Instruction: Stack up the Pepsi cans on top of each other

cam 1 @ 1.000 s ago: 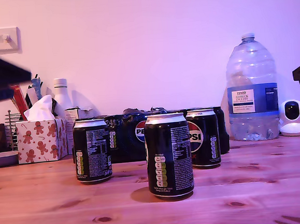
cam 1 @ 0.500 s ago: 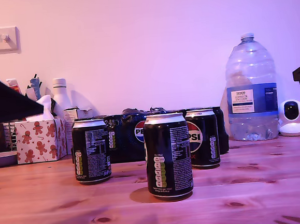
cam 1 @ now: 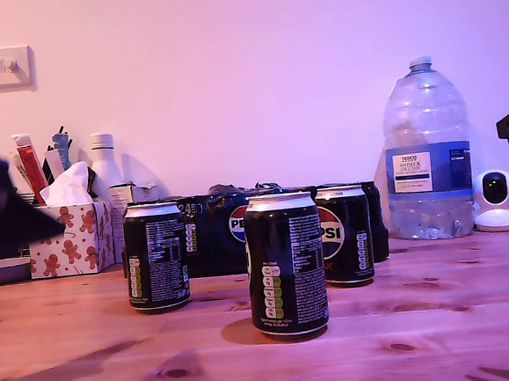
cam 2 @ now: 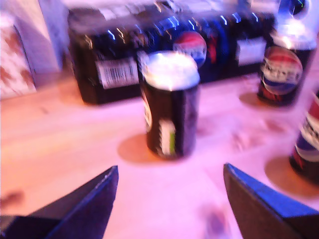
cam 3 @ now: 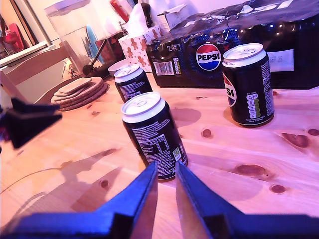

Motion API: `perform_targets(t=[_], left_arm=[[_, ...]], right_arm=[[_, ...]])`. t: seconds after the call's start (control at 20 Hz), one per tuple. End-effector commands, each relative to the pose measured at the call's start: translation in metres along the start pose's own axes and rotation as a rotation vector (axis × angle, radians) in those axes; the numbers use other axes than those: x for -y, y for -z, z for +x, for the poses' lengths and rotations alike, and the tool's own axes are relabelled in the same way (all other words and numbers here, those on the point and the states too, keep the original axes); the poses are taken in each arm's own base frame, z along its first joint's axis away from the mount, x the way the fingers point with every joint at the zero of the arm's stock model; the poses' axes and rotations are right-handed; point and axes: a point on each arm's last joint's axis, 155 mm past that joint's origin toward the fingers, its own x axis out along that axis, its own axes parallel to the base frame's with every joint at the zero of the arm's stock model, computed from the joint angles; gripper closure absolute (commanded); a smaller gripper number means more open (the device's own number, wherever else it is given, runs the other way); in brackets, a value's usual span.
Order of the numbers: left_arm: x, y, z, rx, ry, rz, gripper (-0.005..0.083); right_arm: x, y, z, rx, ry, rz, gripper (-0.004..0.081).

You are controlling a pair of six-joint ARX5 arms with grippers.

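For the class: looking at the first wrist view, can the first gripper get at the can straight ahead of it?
Probably yes. My first gripper has its jaws spread wide, and only bare table lies between it and the upright can.

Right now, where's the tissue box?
The tissue box sits at the exterior view's left by the wall, just left of the left-hand Pepsi can.
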Motion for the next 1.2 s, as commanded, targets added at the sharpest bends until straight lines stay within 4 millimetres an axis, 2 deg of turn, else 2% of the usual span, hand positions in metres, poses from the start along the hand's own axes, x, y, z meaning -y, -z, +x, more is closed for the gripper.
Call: perform_targets(t=[0.0,0.35,0.4,0.5,0.6,0.7,0.95,1.15], left_arm=[[-0.001,-0.01,0.002,0.025,-0.005,-0.002,0.0167],[0.007,-0.016,0.005,0.03,0.035,-0.019,0.0166],[0.007,-0.014,0.006,0.024,0.037,-0.04,0.0135],[0.005,-0.004,0.01,-0.021,0.024,-0.084,-0.0012],[-0.001,0.011,0.018,-0.095,-0.013,-0.115,-0.0019],[-0.002,0.018,0.026,-0.129,-0.019,-0.113,-0.0019],[0.012,0.002,0.044,-0.059,0.047,-0.005,-0.0017],[0.025,0.008,0.06,-0.067,0.132,0.04,-0.0017]], right_arm=[[-0.001,0.001,0.001,0.003,-0.005,0.003,0.068],[0.003,0.0,0.001,0.007,0.012,0.002,0.0681],[0.003,0.0,0.001,0.007,0.015,0.002,0.0682],[0.003,0.0,0.001,0.008,0.015,0.003,0.0682],[0.003,0.001,0.001,0.007,0.015,0.003,0.0682],[0.003,0.001,0.001,0.007,0.015,0.003,0.0682],[0.003,0.0,0.001,0.007,0.015,0.003,0.0682],[0.004,0.0,0.001,0.008,0.018,0.002,0.0682]])
